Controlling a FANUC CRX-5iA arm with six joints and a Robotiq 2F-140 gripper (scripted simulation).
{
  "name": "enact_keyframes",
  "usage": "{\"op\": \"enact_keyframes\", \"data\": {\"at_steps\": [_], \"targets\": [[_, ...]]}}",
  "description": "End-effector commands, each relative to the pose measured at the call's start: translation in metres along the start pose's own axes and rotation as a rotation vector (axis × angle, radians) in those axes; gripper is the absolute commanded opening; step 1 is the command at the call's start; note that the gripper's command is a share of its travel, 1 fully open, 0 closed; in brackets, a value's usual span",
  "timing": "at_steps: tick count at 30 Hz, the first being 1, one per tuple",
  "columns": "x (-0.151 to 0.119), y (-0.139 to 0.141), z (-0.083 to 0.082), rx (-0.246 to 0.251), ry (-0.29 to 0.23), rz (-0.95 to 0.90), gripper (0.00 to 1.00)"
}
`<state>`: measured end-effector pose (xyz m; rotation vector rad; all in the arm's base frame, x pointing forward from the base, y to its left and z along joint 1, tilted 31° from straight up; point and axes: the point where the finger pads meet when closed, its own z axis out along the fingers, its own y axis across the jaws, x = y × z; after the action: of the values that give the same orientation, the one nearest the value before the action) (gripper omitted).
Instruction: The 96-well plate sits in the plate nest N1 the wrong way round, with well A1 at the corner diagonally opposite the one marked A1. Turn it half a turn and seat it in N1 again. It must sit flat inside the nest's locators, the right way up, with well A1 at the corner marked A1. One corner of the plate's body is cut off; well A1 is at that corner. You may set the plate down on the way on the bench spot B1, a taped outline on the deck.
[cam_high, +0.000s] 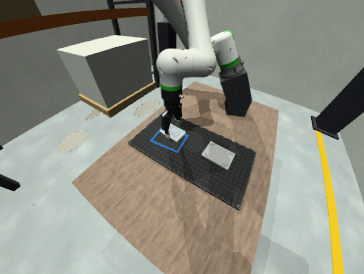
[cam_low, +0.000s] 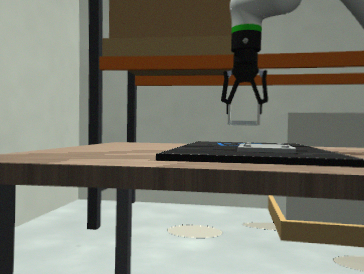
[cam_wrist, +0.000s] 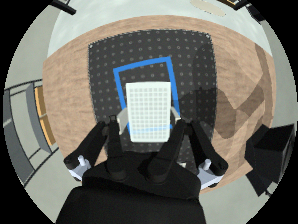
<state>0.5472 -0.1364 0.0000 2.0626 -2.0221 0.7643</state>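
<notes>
Gripping the plate (cam_wrist: 148, 111), claw (cam_low: 243, 114) (half-wide) aloft.

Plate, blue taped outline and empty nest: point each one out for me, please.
Plate (cam_wrist: 148, 111): wrist view, middle of its grid of wells, held between the fingers.
Blue taped outline (cam_high: 161, 143): top view, its near left edge on the black deck.
Nest (cam_high: 218, 155): top view, middle of the grey square.
</notes>
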Motion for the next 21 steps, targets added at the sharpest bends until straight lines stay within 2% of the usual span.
{"op": "enact_keyframes", "data": {"at_steps": [1,4,6,21], "targets": [[-0.016,0.003,-0.001,-0.004,-0.005,-0.171,0.0],[-0.026,0.006,-0.001,-0.004,-0.006,-0.271,0.0],[-0.026,0.006,-0.001,-0.004,-0.006,-0.271,0.0],[-0.075,0.016,-0.004,-0.002,-0.006,-0.771,0.0]]}}
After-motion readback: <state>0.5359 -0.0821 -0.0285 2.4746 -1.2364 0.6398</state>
